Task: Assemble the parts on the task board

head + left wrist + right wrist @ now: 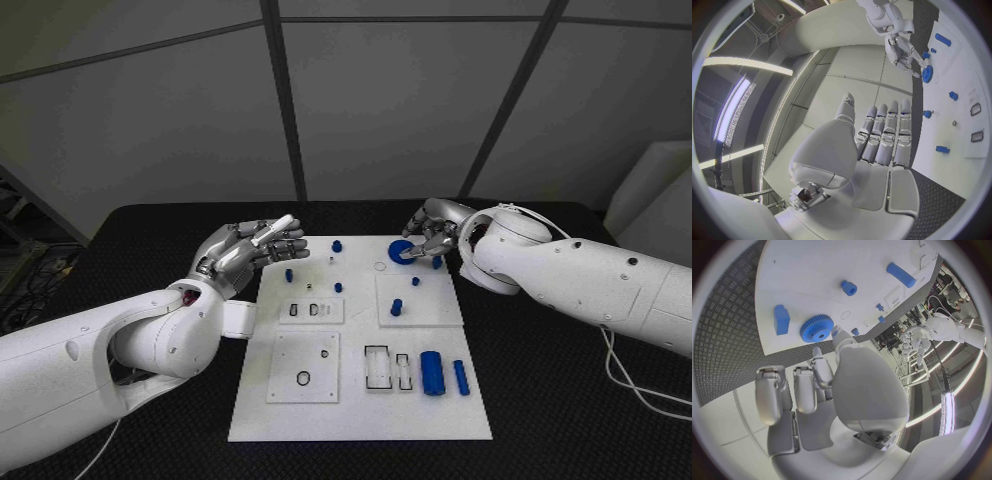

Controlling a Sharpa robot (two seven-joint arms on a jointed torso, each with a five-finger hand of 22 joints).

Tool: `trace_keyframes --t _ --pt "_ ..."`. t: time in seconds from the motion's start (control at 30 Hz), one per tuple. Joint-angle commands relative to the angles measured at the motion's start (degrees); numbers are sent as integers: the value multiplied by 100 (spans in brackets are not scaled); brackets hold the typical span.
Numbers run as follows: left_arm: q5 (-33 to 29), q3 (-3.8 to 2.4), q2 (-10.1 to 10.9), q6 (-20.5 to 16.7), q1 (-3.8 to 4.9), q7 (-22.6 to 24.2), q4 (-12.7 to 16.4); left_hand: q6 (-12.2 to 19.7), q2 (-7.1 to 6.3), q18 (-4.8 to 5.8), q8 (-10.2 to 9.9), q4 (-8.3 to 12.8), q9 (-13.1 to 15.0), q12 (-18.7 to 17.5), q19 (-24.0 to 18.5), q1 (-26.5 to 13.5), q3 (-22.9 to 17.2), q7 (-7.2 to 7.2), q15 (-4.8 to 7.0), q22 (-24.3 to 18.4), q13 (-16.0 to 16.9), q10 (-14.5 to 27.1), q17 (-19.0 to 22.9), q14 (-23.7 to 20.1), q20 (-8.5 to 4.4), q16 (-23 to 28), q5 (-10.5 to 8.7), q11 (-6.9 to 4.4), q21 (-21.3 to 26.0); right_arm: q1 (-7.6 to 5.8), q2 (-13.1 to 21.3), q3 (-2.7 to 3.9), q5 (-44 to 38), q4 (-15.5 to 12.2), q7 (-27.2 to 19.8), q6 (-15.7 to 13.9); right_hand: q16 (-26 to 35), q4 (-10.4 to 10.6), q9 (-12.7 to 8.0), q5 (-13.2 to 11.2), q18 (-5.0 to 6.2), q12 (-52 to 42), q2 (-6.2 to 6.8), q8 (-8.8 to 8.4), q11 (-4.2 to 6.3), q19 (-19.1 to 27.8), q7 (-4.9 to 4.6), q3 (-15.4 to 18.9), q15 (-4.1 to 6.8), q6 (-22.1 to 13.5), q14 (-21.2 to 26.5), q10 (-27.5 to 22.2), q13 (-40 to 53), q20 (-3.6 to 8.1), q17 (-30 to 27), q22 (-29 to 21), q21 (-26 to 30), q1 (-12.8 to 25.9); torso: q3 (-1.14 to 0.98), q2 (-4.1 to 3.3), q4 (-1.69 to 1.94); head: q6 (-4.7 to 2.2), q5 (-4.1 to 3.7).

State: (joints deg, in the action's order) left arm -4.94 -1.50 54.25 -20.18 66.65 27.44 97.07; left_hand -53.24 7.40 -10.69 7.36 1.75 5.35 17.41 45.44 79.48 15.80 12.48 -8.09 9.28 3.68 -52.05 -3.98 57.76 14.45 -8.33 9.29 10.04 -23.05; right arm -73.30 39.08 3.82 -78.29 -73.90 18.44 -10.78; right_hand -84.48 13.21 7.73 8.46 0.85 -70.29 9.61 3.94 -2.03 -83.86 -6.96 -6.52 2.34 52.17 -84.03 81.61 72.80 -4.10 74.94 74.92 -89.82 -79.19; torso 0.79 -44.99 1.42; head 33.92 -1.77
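On the black desk (144, 225) the white task board (361, 405) carries two blue cylinders (433, 372) near its front, the left hand (257, 245) hovers empty with fingers spread beside its left edge, and at the far edge the right hand (430, 232) hovers just above the blue gear (817, 328), whose teeth the right wrist view shows.

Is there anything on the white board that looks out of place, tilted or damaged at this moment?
Nothing stands out. The task board lies flat and square on the table, with no visible damage. The blue gear lies flat by the right hand, and the two blue cylinders lie side by side.
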Motion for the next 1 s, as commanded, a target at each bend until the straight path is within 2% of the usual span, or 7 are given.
trace_keyframes --t 0.03,0.57,1.0 --pt "43 -6 0 70 8 24 8 -31 44 32 -26 27 -6 -26 30 -30 6 -7 -28 -9 -4 -29 10 -2 -3 27 -37 -1 -18 -2 -21 4 -16 16 40 184 -30 47 12 23 -85 -97 5 23 -1 -614 1 4 -22 42 -353 61 88 -27 340 1508 -18 -66 0 3 -4 12 5" --pt "43 -6 -5 70 8 25 0 -31 42 32 -29 33 -7 -30 31 -32 10 -5 -28 -10 -4 -30 9 -2 -3 31 -38 -1 -17 20 -123 2 -92 152 76 262 -42 25 58 36 -85 -247 -96 32 13 -614 16 -32 -11 146 -357 106 235 -17 372 1508 -18 -134 -3 -3 -3 32 3" --pt "43 -6 -9 79 8 22 -13 -31 42 32 -29 33 -7 -30 31 -32 10 -5 -28 -10 -4 -30 9 -2 -3 31 -38 -1 -17 36 -200 -3 -225 252 191 212 -45 -80 127 41 -85 -410 -281 63 34 -614 39 -94 6 343 -358 160 397 0 391 1508 -18 -187 -6 -1 -5 46 7"
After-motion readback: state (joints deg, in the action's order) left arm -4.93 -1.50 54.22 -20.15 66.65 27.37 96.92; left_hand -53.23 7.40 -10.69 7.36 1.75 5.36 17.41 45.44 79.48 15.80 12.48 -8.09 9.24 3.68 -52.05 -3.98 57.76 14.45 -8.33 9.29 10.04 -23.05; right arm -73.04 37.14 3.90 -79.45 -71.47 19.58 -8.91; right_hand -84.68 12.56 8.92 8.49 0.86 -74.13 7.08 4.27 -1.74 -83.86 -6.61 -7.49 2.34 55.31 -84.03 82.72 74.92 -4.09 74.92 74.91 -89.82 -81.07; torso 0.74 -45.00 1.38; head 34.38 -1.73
